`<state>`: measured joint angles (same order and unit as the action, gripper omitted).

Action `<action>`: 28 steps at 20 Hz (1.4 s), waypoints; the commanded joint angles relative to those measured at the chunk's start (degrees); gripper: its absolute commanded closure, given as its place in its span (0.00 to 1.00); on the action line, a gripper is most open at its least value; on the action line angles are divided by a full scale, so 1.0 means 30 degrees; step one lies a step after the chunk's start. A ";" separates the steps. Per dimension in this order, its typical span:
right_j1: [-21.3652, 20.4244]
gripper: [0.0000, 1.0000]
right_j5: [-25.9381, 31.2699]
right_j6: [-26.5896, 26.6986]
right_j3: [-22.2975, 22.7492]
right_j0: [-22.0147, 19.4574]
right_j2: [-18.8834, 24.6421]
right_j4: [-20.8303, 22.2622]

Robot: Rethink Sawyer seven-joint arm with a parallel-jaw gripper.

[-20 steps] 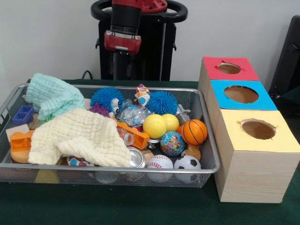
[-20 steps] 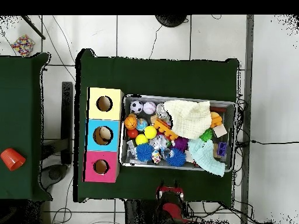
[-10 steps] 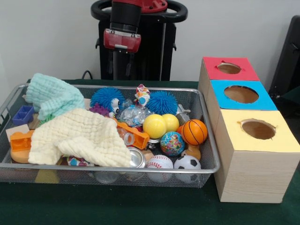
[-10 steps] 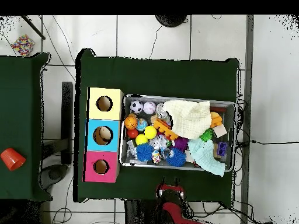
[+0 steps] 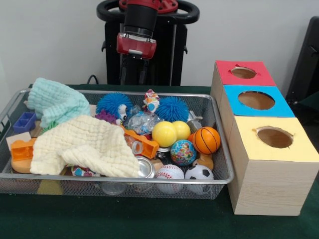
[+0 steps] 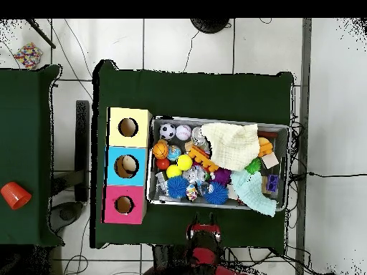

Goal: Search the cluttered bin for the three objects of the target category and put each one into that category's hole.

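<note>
The wire mesh bin (image 5: 114,180) sits on the green table, full of clutter; it also shows in the overhead view (image 6: 215,119). In it lie two yellow balls (image 5: 164,133), a basketball (image 5: 206,140), a globe ball (image 5: 183,152), a baseball (image 5: 170,173), a soccer ball (image 5: 199,174), two blue spiky balls (image 5: 113,104), a cream cloth (image 5: 84,144) and a mint cloth (image 5: 56,102). Three boxes with round holes stand beside the bin: red (image 5: 244,72), blue (image 5: 256,100), yellow (image 5: 274,137). My gripper (image 5: 134,74) hangs behind the bin's far rim, above the table edge, holding nothing; it also shows in the overhead view (image 6: 203,230).
Orange and blue plastic blocks (image 5: 22,149) lie at the bin's left end, and an orange toy (image 5: 142,143) and a metal can (image 5: 145,168) near the middle. In the overhead view an orange cup (image 6: 14,194) stands on a second green table at the left.
My gripper has shifted a little to the right in the front view and come slightly nearer the bin's far rim. The objects in the bin have not moved.
</note>
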<state>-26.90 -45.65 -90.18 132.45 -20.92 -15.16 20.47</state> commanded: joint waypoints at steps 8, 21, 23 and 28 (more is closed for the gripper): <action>0.0412 0.00 -0.0556 -0.3881 -0.2031 -0.0056 0.0982 -0.0719; 0.0588 0.00 -0.0468 -0.4008 -0.2055 -0.0092 0.1174 -0.0714; 0.0624 0.00 -0.0472 -0.4030 -0.2032 -0.0110 0.1161 -0.0720; 0.0691 0.00 -0.0358 -0.4037 -0.2160 -0.0267 0.1279 -0.0537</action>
<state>-26.86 -45.92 -90.18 132.45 -20.48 -15.28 20.18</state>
